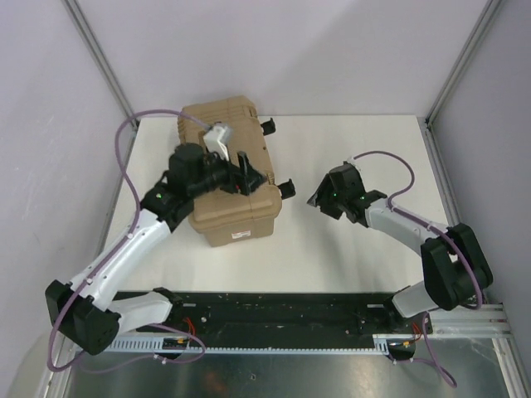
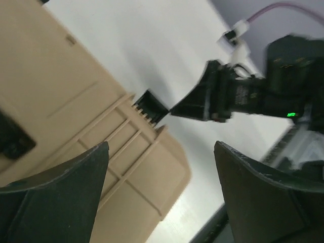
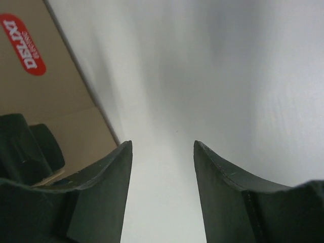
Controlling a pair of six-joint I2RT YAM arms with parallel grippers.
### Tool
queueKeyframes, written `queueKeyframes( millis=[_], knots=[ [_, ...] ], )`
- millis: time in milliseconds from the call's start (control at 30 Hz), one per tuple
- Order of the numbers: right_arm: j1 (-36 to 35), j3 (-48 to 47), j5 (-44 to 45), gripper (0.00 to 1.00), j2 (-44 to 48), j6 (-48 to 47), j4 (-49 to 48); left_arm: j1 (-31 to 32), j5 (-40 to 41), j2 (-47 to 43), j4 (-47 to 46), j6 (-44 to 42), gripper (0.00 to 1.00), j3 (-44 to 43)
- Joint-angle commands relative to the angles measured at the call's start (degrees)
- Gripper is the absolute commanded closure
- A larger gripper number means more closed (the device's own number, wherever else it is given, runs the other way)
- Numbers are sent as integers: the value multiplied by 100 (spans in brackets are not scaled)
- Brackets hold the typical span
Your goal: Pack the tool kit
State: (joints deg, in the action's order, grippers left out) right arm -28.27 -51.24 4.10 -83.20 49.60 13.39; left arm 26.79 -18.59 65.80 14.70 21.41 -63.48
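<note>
Grippers both empty at the closed tool kit.

My left gripper [image 2: 161, 152] hangs above the lid with its fingers spread wide and nothing between them. My right gripper [image 3: 163, 147] has its fingers moderately apart over bare white counter [image 1: 365, 149], just beside the box's right wall and not touching it. The large tan ribbed plastic toolbox [image 1: 228, 211] sits left of centre on the counter with its lid down. Two black latches [image 1: 288, 189] stick out from its right side, and I judge them unfastened. The shell looks stiff and smooth, so a pinch on the flat walls would likely slip, and with tools inside it should be heavy. I would work the latches, or lift by the lid handle, which my left arm hides from above.
</note>
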Motion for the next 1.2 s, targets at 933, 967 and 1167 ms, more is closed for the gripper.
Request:
queueKeyframes(
  millis=[933,967,1167],
  knots=[
    [-1219,405,-2382,52,-1679,1692,-3352,1268,4173,-1218,703,-1213,14,860],
    [-1169,405,-2319,52,-1632,1684,-3290,1263,4101,-1179,698,-1237,14,734],
    [-696,617,-2292,48,-1467,1742,-3497,1263,3614,-675,604,-1271,13,104]
  ],
)
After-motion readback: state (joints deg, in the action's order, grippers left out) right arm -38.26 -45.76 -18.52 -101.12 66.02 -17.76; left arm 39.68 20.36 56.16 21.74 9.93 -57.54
